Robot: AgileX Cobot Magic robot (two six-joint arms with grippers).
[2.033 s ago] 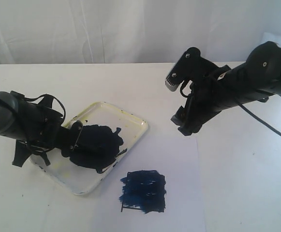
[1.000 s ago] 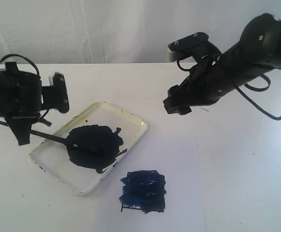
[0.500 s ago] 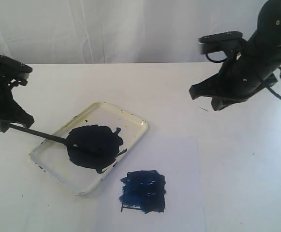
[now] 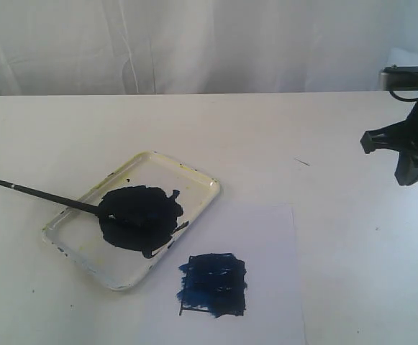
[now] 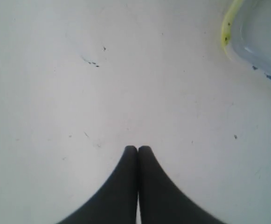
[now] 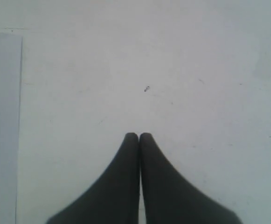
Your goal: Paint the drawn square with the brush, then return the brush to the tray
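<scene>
The brush (image 4: 47, 195) lies free, its tip in the blue-black puddle (image 4: 140, 215) of the tray (image 4: 203, 188) and its black handle sticking out over the tray's left rim. The drawn square (image 4: 213, 284) on the paper sheet (image 4: 270, 237) is smeared with dark blue paint. My left gripper (image 5: 138, 148) is shut and empty over bare table beside a yellowish corner of the tray (image 5: 227, 29); it is out of the exterior view. My right gripper (image 6: 139, 136) is shut and empty over the table, near the paper's edge (image 6: 4, 121).
The right arm (image 4: 412, 147) stands at the far right edge of the exterior view. A white curtain hangs behind the table. Small dark specks (image 5: 92, 62) mark the tabletop.
Both arms have pulled outward: the left one has gone out of the exterior view and the right one has moved to the right edge. The brush stays lying in the tray.
</scene>
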